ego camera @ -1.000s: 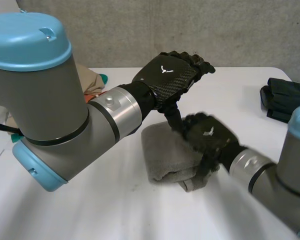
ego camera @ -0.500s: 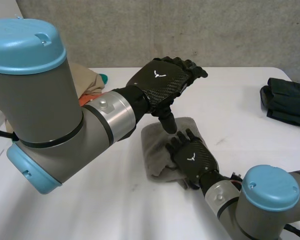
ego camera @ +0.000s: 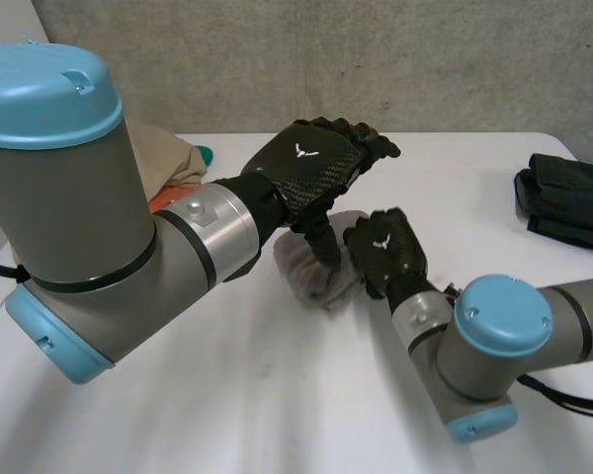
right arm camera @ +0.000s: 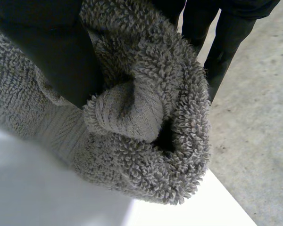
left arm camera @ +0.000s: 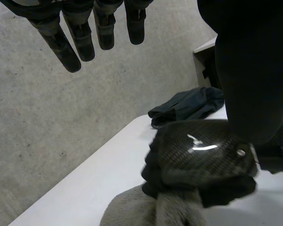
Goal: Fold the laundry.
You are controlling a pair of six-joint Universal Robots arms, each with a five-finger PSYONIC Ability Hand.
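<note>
Grey towel [ego camera: 301, 275] (one), bunched on the white tabletop [ego camera: 227, 395]. Left hand [ego camera: 311, 168] above the towel: fingers [left arm camera: 80, 42] straight and apart, thumb down but clear of it. Right hand [ego camera: 383, 252]: fingers clamped on the towel's edge. One dark garment [ego camera: 568, 202] and one tan clothes pile [ego camera: 168, 158] lie well apart from the towel, on opposite sides.

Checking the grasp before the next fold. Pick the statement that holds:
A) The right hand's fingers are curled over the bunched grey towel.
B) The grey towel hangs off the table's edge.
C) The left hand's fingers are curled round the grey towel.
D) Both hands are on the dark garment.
A: the left wrist view shows the right hand curled over the bunched grey towel, while the left hand has its fingers straight above it.
</note>
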